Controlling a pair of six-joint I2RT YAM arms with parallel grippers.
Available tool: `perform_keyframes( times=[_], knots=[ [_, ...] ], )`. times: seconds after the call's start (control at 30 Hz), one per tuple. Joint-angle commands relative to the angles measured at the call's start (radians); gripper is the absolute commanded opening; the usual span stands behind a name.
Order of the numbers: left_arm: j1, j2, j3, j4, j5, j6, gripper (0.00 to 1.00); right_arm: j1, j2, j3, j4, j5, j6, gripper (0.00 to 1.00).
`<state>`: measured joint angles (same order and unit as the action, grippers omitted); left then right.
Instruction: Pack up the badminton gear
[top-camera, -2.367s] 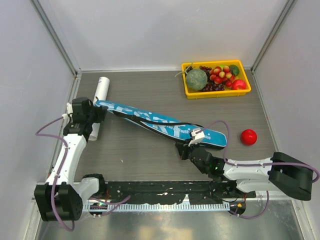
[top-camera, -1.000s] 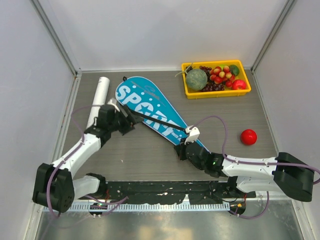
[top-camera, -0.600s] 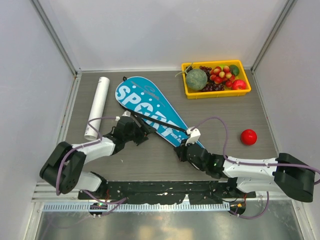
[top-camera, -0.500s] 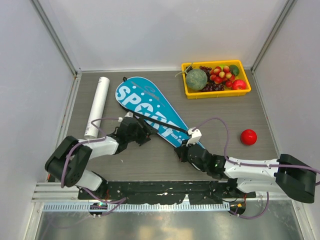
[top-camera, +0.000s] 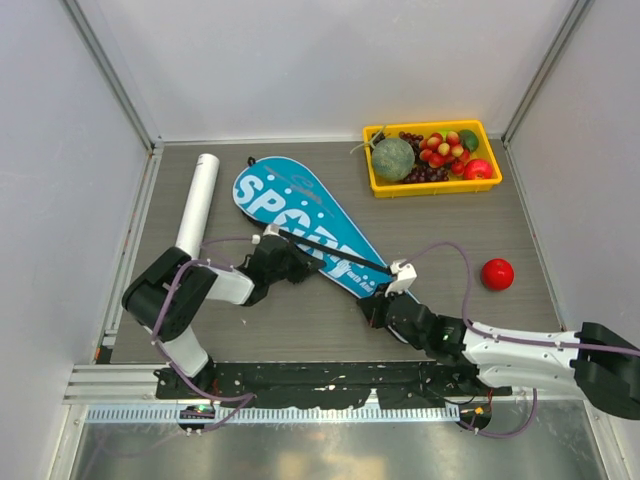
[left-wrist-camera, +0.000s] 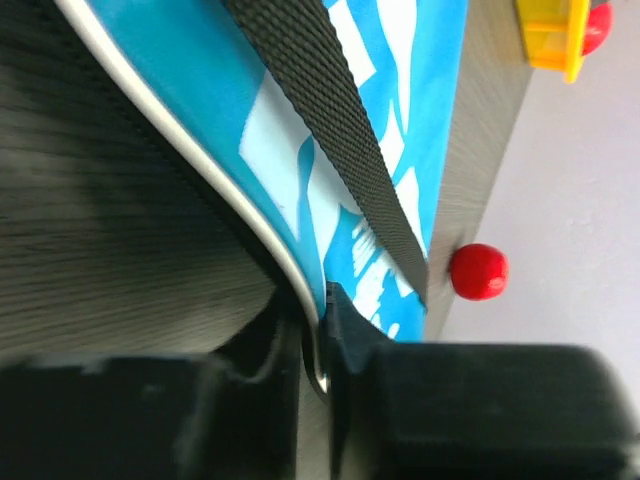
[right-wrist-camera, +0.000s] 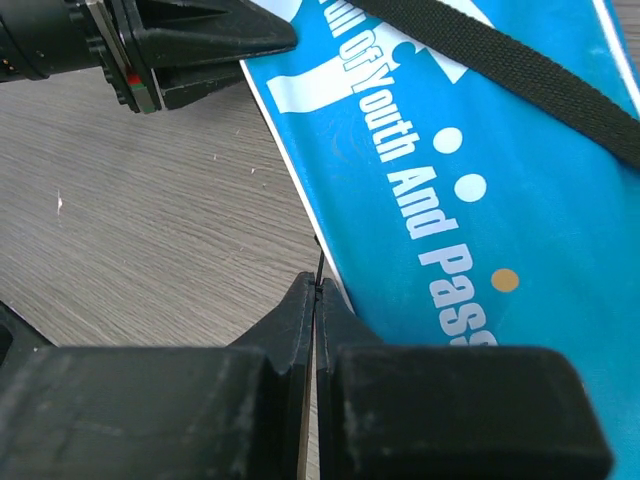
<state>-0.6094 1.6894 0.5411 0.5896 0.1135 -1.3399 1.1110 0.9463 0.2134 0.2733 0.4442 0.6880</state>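
Done: no rackets or shuttlecocks lie loose on the table (top-camera: 300, 325). They are probably packed already, but nothing shows what is inside the bag (top-camera: 290, 200) or the tube (top-camera: 197, 205).
Left: the tube lies outside the bag. Whether it is meant to go in, and whether the zip is fully run, cannot be told.
Stage: judged late. Both arms are working the bag's near rim, which fits closing it or setting it straight.
Bag place: flat in the middle of the table, on a diagonal. Its wide head is toward the far left, just beside the tube, and its narrow end is toward the near right.
Bag look: bright blue and racket-shaped, printed side up, with large white "SPORT" lettering, smaller white slogan text and dots. White piping runs round the rim and a black webbing strap (top-camera: 335, 250) runs along its length. The fabric looks smooth and thin, and the bag lies fairly flat.
Left end effector (left-wrist-camera: 312, 310): clamped on the piped rim along the bag's near side.
Right end effector (right-wrist-camera: 313, 285): fingers pressed together at the rim near the narrow end, with a thin dark sliver rising between them. It may be a zip pull, but it is too small to tell.
Tube: white, lying along the table's left edge, free of both arms.
Not gear: a yellow tray (top-camera: 430, 190) of fruit at the far right, and a red fruit (top-camera: 497, 273) alone to the right of the bag.
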Motion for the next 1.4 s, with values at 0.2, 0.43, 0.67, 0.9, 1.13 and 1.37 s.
perform_keyframes(
  times=[0.2, 0.43, 0.67, 0.9, 1.13, 1.37],
  knots=[
    [0.005, -0.088, 0.212, -0.161, -0.104, 0.027, 0.00, 0.004, -0.293, -0.065, -0.337, 0.201, 0.177, 0.05],
    [0.039, -0.139, 0.391, -0.376, -0.215, 0.098, 0.00, 0.006, -0.521, -0.048, -0.667, 0.323, 0.297, 0.05],
    [0.122, -0.137, 0.462, -0.398, -0.153, 0.068, 0.00, 0.006, -0.650, -0.031, -0.798, 0.447, 0.358, 0.05],
    [0.177, -0.157, 0.522, -0.445, -0.066, 0.108, 0.00, 0.006, -0.618, -0.009, -0.804, 0.540, 0.354, 0.05],
    [0.188, -0.163, 0.493, -0.393, 0.093, 0.120, 0.00, 0.004, -0.543, 0.007, -0.752, 0.637, 0.289, 0.05],
    [0.252, -0.140, 0.487, -0.367, 0.247, 0.157, 0.00, -0.007, -0.396, 0.087, -0.864, 0.671, 0.410, 0.05]
  ],
)
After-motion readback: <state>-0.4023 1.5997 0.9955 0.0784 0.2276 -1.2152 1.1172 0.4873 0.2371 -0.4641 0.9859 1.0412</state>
